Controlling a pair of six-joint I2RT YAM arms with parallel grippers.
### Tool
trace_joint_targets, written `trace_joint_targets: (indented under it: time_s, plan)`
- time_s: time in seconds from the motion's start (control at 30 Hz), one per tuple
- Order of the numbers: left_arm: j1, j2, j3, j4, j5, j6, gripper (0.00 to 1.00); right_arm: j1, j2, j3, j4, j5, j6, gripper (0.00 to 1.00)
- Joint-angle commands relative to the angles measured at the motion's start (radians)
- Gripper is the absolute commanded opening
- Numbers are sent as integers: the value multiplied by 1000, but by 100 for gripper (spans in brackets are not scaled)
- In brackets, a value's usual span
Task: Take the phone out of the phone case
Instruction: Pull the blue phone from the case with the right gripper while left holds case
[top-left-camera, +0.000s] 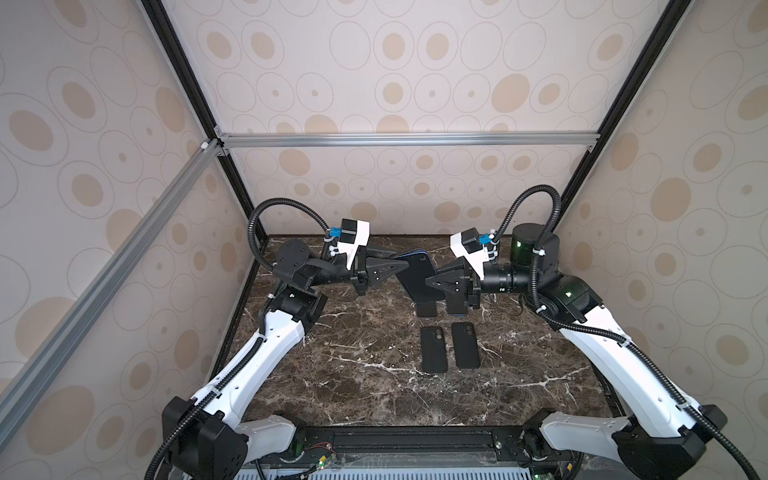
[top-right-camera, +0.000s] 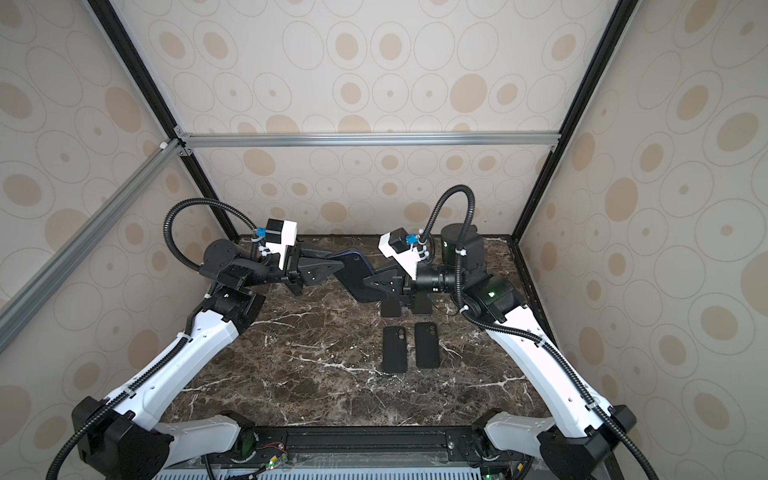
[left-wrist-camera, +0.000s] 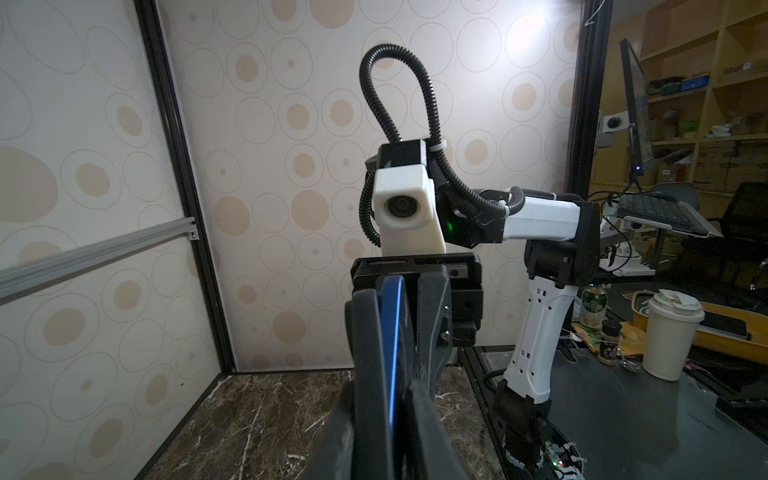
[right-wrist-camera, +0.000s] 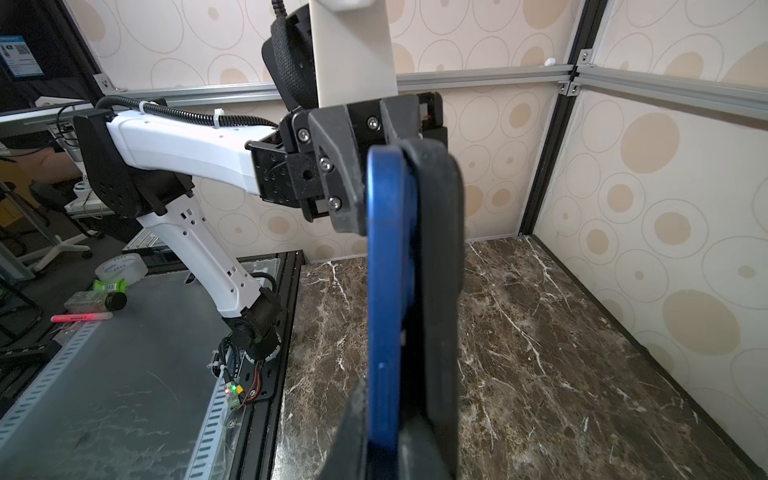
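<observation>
A black phone case (top-left-camera: 417, 277) (top-right-camera: 354, 275) with a blue phone (top-left-camera: 419, 252) in it hangs tilted above the back of the table, held between both grippers. My left gripper (top-left-camera: 398, 266) (left-wrist-camera: 382, 384) is shut across the upper end. The case (left-wrist-camera: 370, 365) lies against one finger and the phone's blue edge (left-wrist-camera: 392, 332) shows inside the jaws. My right gripper (top-left-camera: 430, 283) (right-wrist-camera: 384, 409) is shut on the blue phone (right-wrist-camera: 386, 270) at the lower end. There the case (right-wrist-camera: 440, 249) stands off the phone, outside one finger.
Two black phone-shaped slabs (top-left-camera: 434, 348) (top-left-camera: 465, 345) lie side by side on the marble table (top-left-camera: 332, 374). Two more (top-left-camera: 427, 309) (top-left-camera: 456, 308) lie partly under the right gripper. Patterned walls and a metal frame close in the back and sides.
</observation>
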Motion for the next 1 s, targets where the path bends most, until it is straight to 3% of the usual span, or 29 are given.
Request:
trace_joint_targets:
  time_s: [0.0,0.53,0.73,0.83,0.97]
  plan:
    - [15,-22,5,88,-23,-13,21,-10,-42,-3,31,-30,22,0]
    - [26,-29,1,82,-31,-11,16,-76,-128,-50,16,-11,24,0]
    - [32,-30,1,58,-46,2,7,-92,-150,-63,-6,2,24,0]
    - [41,-40,21,-76,-119,78,5,-92,-160,-91,0,53,64,0]
    - [48,-38,86,-408,-430,236,5,-91,-146,-157,14,227,212,0]
